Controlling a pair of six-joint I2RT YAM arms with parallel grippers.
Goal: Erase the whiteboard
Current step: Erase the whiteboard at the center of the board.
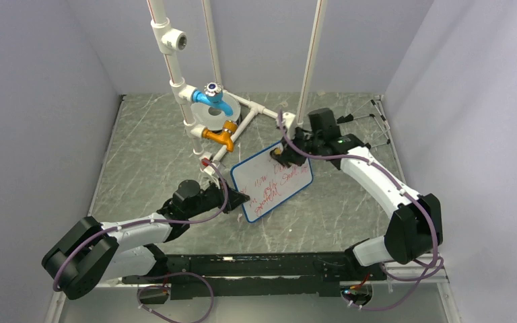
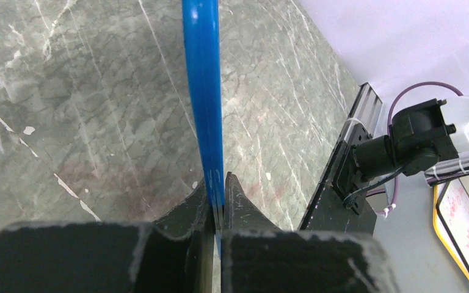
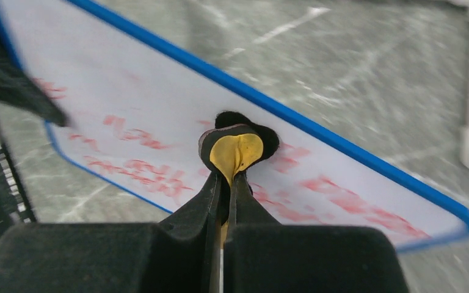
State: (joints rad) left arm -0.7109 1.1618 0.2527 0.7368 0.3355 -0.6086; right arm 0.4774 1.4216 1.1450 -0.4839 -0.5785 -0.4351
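The whiteboard (image 1: 272, 180) is held roughly over the middle of the tabletop (image 1: 141, 155), turned at an angle so that one short side faces the left arm; its white face (image 3: 159, 116) carries several lines of red handwriting, and its blue rim (image 2: 203, 91) shows edge-on in the left wrist view, running straight away from the fingers. The board is lifted off the tabletop.

The left gripper (image 1: 242, 199) meets the board at its near left edge; its fingers (image 2: 239, 201) are pressed together on the blue rim, pinching it from both sides.

The right gripper (image 1: 284, 153) reaches in over the board's far edge, close to the far right corner; its fingers (image 3: 210, 201) are shut on a small eraser pad (image 3: 235, 149), yellow in the middle with a black border, which stands on the white face just inside the rim, amid the red writing.

Beyond the board, toward the far edge of the tabletop, stands a frame of white pipes (image 1: 175, 81) with a blue tap (image 1: 212, 97), an orange fitting (image 1: 219, 136) and a round grey disc (image 1: 205, 120) between them; thin white rods rise from the frame. The tabletop is grey stone with pale veins; the arms' black base rail (image 1: 256, 269) runs along its near edge.
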